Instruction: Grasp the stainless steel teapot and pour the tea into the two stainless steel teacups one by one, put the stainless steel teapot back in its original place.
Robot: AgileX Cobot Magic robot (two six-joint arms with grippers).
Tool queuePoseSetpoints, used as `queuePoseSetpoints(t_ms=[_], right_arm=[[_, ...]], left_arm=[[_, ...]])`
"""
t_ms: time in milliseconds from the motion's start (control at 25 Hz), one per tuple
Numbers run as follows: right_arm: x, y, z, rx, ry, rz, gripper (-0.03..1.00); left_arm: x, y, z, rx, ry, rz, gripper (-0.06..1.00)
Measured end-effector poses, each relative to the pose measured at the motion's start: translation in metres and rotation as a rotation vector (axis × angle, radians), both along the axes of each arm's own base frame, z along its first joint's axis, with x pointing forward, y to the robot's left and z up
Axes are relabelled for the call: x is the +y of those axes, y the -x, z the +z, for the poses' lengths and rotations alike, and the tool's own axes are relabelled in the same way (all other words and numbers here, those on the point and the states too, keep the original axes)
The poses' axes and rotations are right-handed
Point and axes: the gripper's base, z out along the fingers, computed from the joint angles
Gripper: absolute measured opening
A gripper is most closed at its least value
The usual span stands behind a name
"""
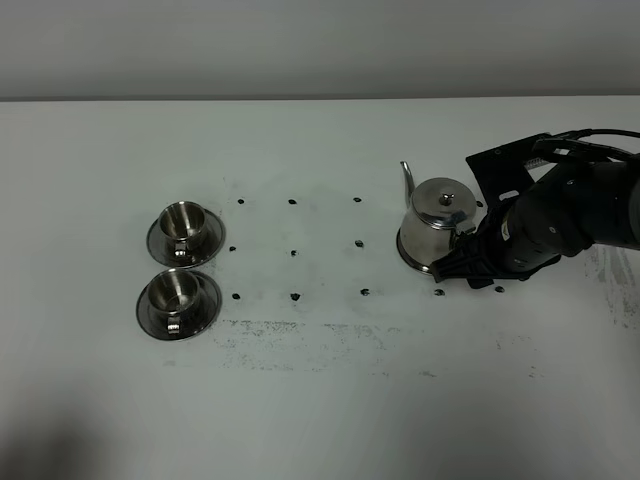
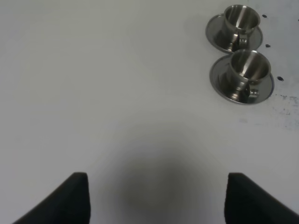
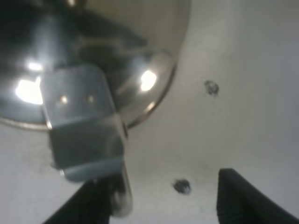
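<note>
Teapot (image 1: 437, 222) stands upright on the right side of the table (image 1: 320, 410), well apart from the far cup (image 1: 181, 222) and near cup (image 1: 175, 292), which sit on saucers at the left. Right claw (image 1: 470, 270) is partly open and grips nothing. The pot's handle (image 3: 84, 135) lies between its jaws, close to one finger, evidently lined up for closing. Left claw (image 2: 156, 198) hangs open and empty above the table, away from the pot.

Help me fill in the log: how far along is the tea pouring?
Done: nothing visible; both teacups look empty. In hand: the right gripper is at the handle of the teapot, jaws open, no grip yet. Remaining: grasp, pour into each cup, set the teapot back.
</note>
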Motion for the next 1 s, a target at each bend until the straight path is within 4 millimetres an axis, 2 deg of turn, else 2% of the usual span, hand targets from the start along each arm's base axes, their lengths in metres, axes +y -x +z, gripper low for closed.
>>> queuePoseSetpoints(t_ms=[120, 320, 440, 680, 1000], right_arm=[[0.000, 0.006, 0.011, 0.035, 0.023, 0.054, 0.49], [0.005, 0.008, 0.051, 0.016, -0.006, 0.134, 0.49], [0.009, 0.006, 0.064, 0.023, -0.028, 0.180, 0.49], [0.011, 0.002, 0.070, 0.033, -0.046, 0.221, 0.49], [0.010, -0.022, 0.058, 0.070, -0.061, 0.205, 0.49]], left_arm=[[0.000, 0.000, 0.000, 0.000, 0.000, 0.000, 0.59], [0.000, 0.000, 0.000, 0.000, 0.000, 0.000, 0.59], [0.000, 0.000, 0.000, 0.000, 0.000, 0.000, 0.59], [0.000, 0.000, 0.000, 0.000, 0.000, 0.000, 0.59], [0.000, 0.000, 0.000, 0.000, 0.000, 0.000, 0.59]])
